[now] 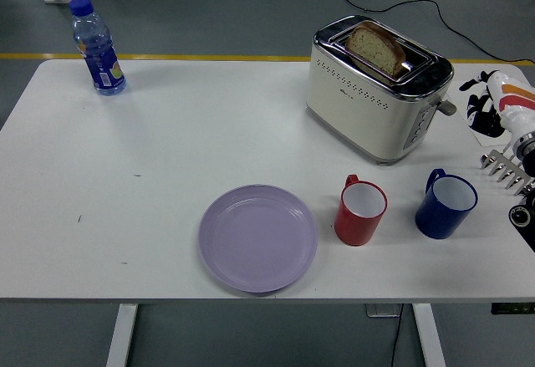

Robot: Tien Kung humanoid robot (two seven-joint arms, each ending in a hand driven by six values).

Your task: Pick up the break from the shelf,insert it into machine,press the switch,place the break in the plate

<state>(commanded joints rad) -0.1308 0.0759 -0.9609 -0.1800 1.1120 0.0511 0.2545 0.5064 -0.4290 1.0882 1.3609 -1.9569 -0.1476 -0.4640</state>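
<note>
Bright, even overhead light on the white table [167, 150]; shadows are soft and short (barely there at the near edge). Sharp focus throughout, slight glare on the toaster [372, 99] chrome.
</note>
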